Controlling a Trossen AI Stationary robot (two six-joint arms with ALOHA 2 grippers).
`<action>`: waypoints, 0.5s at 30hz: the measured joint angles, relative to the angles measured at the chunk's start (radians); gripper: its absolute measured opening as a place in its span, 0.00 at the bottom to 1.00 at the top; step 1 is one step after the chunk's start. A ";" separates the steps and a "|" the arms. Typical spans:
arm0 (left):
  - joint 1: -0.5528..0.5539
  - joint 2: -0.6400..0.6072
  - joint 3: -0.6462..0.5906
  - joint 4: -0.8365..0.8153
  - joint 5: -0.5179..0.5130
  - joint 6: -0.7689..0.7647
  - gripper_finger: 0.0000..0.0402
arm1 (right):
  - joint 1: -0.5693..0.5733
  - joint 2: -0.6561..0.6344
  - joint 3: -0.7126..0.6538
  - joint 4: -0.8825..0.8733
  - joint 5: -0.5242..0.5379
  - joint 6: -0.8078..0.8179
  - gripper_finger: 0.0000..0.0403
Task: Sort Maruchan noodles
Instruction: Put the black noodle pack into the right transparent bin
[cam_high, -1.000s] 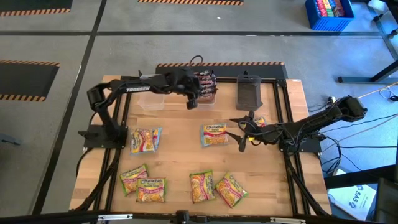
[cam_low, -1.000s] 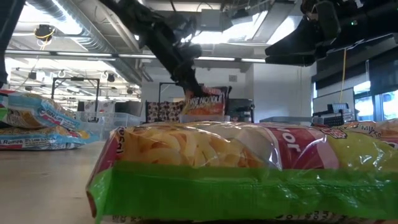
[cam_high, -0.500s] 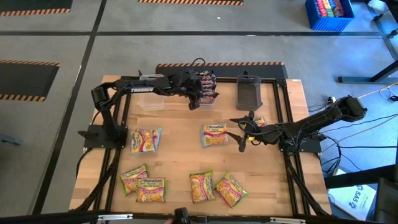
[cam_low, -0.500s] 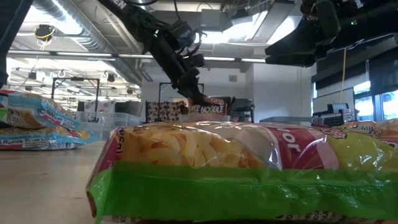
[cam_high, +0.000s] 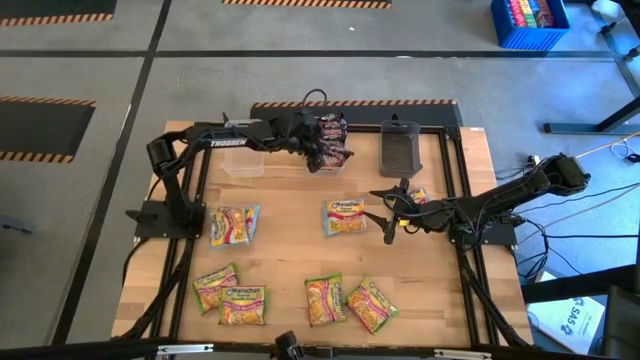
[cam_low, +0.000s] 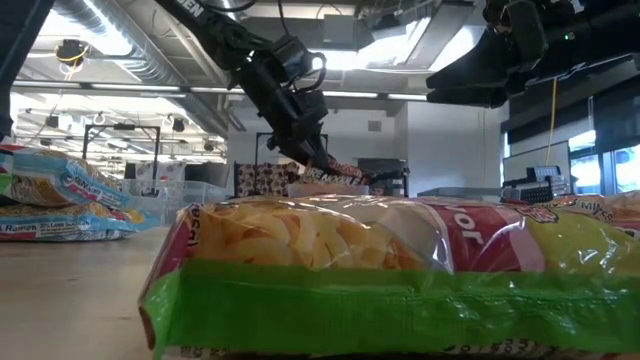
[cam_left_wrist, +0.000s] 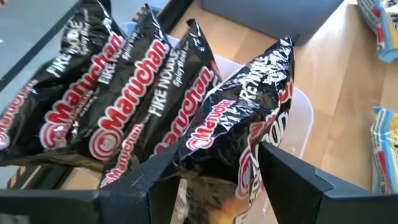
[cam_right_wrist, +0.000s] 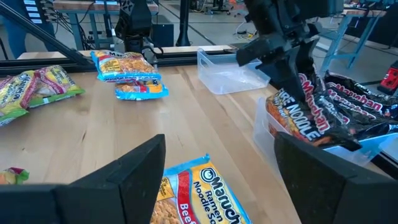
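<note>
Leaning in clear tub (cam_left_wrist: 298, 118): black Maruchan pkts (cam_left_wrist: 124, 118), red/white lettering.

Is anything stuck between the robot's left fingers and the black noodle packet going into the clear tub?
Nothing visible. The black packet lies between the left gripper fingers, leaning over the clear tub beside three more black packets.

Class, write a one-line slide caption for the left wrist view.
Left gripper opening around a black Maruchan packet above the clear tub.
</note>
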 joint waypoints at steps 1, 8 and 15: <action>-0.001 0.000 0.000 -0.002 0.000 0.000 0.51 | 0.000 0.000 0.000 0.000 0.000 0.000 0.71; -0.001 -0.004 0.000 0.015 -0.034 0.000 0.51 | 0.000 0.000 0.000 0.000 0.000 -0.001 0.71; -0.001 -0.070 0.000 -0.004 -0.052 0.023 0.51 | 0.000 0.000 0.000 0.000 0.000 -0.001 0.71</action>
